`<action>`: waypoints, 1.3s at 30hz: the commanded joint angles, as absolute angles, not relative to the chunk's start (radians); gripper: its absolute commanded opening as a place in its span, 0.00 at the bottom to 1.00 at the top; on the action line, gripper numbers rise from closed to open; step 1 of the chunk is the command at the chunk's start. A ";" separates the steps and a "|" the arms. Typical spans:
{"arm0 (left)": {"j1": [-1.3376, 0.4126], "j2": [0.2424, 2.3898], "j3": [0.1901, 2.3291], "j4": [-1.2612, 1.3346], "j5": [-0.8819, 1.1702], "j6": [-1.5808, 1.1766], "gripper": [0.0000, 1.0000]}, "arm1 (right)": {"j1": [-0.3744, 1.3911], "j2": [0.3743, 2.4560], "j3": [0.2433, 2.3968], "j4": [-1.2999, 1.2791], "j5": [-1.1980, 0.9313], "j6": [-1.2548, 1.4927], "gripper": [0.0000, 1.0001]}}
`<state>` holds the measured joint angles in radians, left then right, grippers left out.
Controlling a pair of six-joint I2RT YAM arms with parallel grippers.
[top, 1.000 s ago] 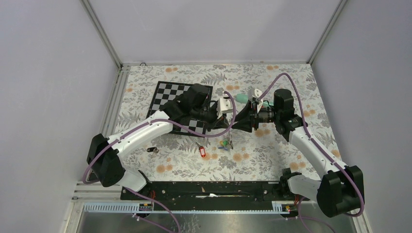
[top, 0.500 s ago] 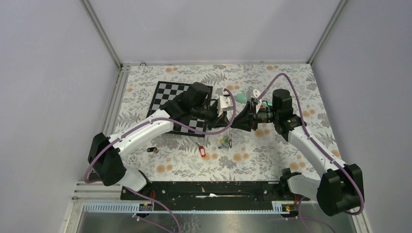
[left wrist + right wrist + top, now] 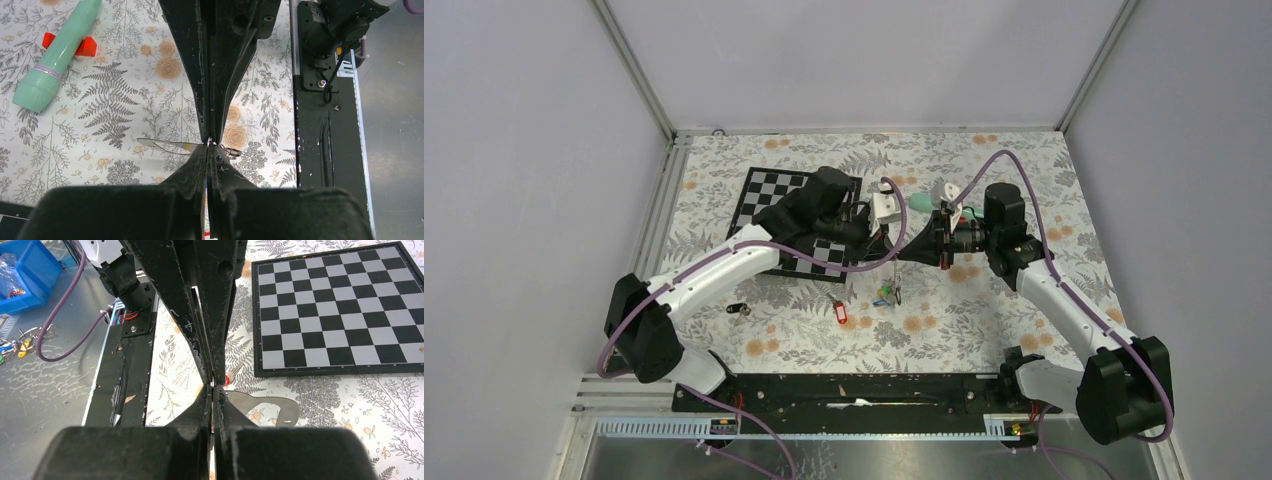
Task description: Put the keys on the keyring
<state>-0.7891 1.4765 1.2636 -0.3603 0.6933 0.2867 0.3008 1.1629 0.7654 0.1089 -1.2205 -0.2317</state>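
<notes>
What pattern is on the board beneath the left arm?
The board is black-and-white chequered; clearest in the right wrist view.

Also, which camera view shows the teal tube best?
The left wrist view. There the teal tube lies on the flowered cloth, large, nearly its full length in view, with nothing in front of it. The top external view shows only a small end of it between the two arms. The right wrist view does not show it.
</notes>
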 commanded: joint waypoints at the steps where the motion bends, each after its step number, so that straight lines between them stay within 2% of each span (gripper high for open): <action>1: -0.754 1.468 1.310 -0.269 0.789 0.262 0.00 | 0.308 1.164 0.786 0.231 -1.231 -0.137 0.00; 8: -0.609 1.408 1.168 -0.012 1.044 0.083 0.32 | 0.298 1.182 0.799 0.478 -1.226 0.145 0.00; 12: -0.601 1.406 1.158 0.025 1.058 0.063 0.40 | 0.298 1.197 0.780 0.591 -1.215 0.249 0.00; 21: -0.603 1.428 1.163 0.055 1.080 0.032 0.43 | 0.296 1.200 0.762 0.616 -1.200 0.261 0.00; 31: -0.605 1.448 1.177 0.066 1.071 0.021 0.34 | 0.296 1.201 0.759 0.625 -1.201 0.268 0.00; 39: -0.619 1.466 1.188 0.066 1.064 0.016 0.32 | 0.296 1.202 0.754 0.634 -1.201 0.273 0.00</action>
